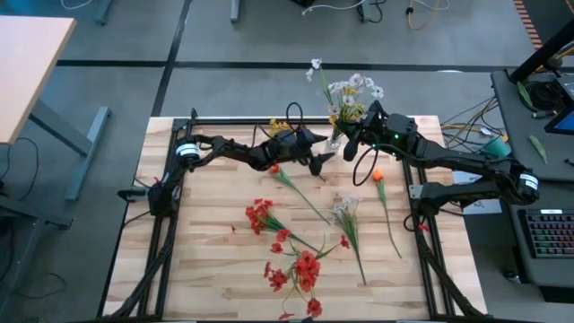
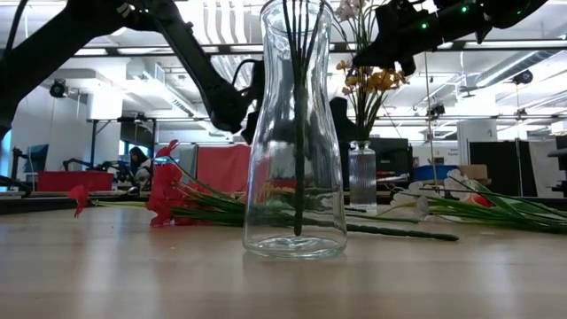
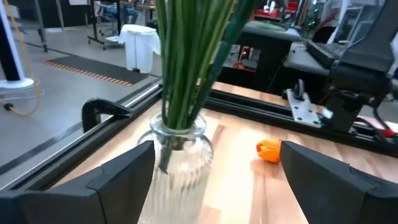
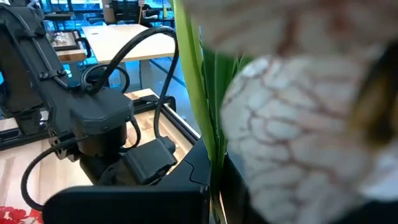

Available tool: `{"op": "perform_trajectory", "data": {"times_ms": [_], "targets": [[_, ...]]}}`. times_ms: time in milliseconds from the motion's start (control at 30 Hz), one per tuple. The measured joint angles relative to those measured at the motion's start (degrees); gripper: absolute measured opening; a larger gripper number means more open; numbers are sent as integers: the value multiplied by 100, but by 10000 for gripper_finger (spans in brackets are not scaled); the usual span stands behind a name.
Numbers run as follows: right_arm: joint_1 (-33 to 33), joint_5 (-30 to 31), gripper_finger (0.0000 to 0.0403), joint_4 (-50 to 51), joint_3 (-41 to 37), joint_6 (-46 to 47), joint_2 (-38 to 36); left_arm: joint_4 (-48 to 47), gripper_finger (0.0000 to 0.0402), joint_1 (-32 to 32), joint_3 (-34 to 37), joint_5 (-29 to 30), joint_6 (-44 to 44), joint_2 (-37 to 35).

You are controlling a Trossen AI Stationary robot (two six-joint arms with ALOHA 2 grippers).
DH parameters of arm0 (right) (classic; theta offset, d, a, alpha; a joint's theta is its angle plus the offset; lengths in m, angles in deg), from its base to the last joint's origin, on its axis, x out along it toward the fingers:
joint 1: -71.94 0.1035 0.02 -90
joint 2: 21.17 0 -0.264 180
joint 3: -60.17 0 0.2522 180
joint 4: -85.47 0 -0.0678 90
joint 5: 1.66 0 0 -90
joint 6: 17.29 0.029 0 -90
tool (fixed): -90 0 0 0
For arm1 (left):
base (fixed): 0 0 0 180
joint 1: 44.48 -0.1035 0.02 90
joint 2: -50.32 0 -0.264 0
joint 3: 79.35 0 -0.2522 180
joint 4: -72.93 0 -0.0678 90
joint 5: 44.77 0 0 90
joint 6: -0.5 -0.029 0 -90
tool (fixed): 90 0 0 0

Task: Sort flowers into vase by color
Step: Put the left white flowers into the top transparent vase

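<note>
A ribbed glass vase (image 1: 336,139) stands at the table's far middle, holding white and yellow flowers (image 1: 354,90) on green stems (image 3: 186,62). My left gripper (image 1: 321,161) is open just left of it, with a finger on either side of the vase (image 3: 180,149), apart from it. My right gripper (image 1: 352,148) is over the vase's right side, among the stems, shut on a white flower's stem. Red flowers (image 1: 269,217), a white flower (image 1: 346,211) and an orange flower (image 1: 378,177) lie flat on the table. My right gripper holds a thin green stem (image 4: 208,143) below a white blossom (image 4: 292,124), pinched beside its left finger (image 4: 137,199). The blossom hides the other finger. The stem stands nearly upright among the vase's other stems. I cannot see its lower end.
A second, smooth clear vase (image 2: 297,142) with dark green stems stands close to the low camera. More red flowers (image 1: 300,269) are near the table's front middle. Black rails (image 1: 269,118) frame the table. A desk with a keyboard (image 1: 549,235) is to the right.
</note>
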Motion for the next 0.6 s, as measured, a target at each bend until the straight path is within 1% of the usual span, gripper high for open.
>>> {"op": "perform_trajectory", "data": {"times_ms": [100,333,467,600], "targets": [[0,0,9,0,0,14,0,-96,331,-2,-57,151,-221,0],[0,2,9,0,0,10,0,52,332,-53,-60,164,-500,0],[0,2,9,0,0,12,0,39,332,-111,-94,69,-579,18],[0,2,9,0,0,14,0,98,331,-109,-296,-42,-538,294]]}}
